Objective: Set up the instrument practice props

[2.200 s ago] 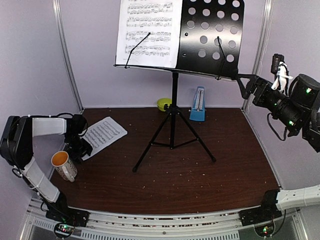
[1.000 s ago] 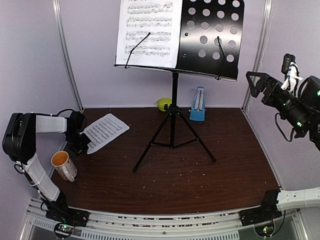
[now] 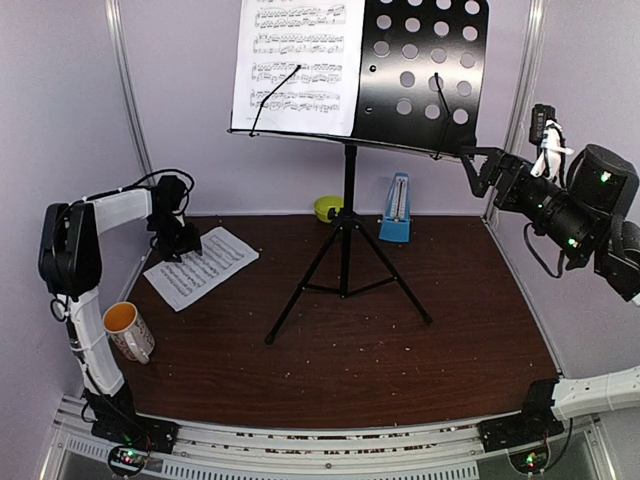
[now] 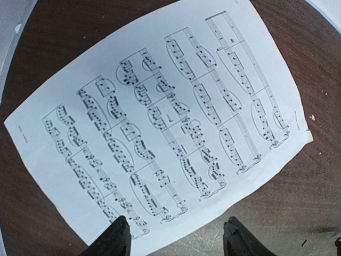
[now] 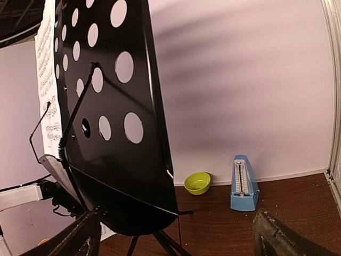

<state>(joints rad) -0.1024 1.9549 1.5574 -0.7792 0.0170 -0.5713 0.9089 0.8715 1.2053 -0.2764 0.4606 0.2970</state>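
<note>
The black music stand [image 3: 420, 70] rises mid-table on its tripod, with one sheet-music page [image 3: 295, 65] on the left half of its desk. The second page [image 3: 200, 265] lies flat on the table at the left. My left gripper [image 3: 185, 245] hovers over that page's far edge. In the left wrist view the page [image 4: 160, 122] fills the frame and the left gripper [image 4: 176, 242] is open with nothing between its fingers. My right gripper [image 3: 478, 165] is open beside the desk's lower right corner [image 5: 117, 176]. The blue metronome [image 3: 398, 210] stands by the back wall.
A lime-green bowl [image 3: 327, 208] sits by the back wall behind the stand's pole. A white mug with orange inside [image 3: 125, 330] stands near the left arm at the table's left edge. The tripod legs [image 3: 345, 285] spread across the middle. Walls close in on three sides.
My left gripper has opened, let go of the table page and moved up toward the back wall. The page now lies flat. My right gripper has stayed by the desk's corner.
</note>
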